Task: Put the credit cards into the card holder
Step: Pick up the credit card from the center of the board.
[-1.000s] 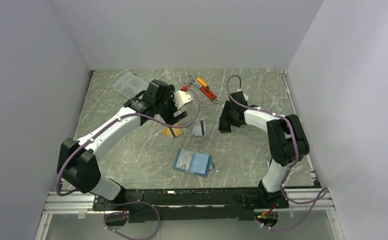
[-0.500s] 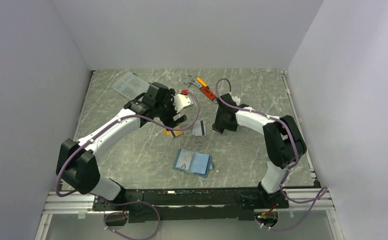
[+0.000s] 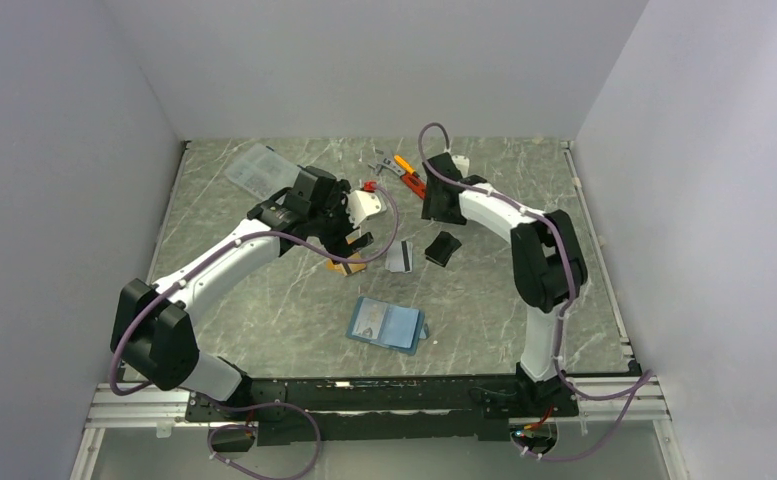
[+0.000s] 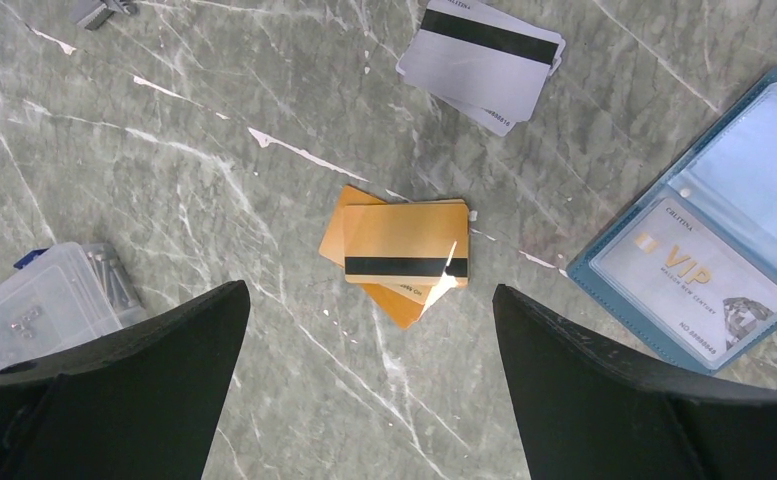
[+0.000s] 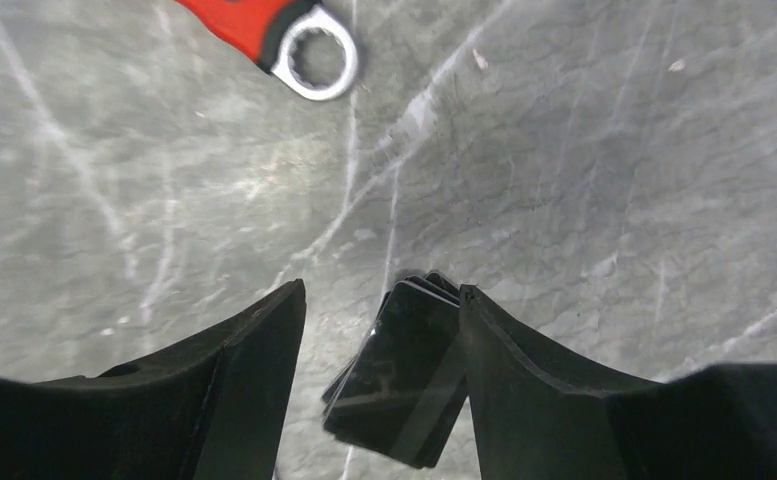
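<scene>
Hovering wide open and empty, the left jaws frame the orange cards — stacked flat on the table, near the open card holder. Thin edges may slip, or two may lift together. Meanwhile the right jaws stand parted — empty.

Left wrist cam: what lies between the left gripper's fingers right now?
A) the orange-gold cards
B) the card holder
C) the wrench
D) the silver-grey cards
A: the orange-gold cards lie stacked and centred below the open left gripper, not yet gripped.
</scene>
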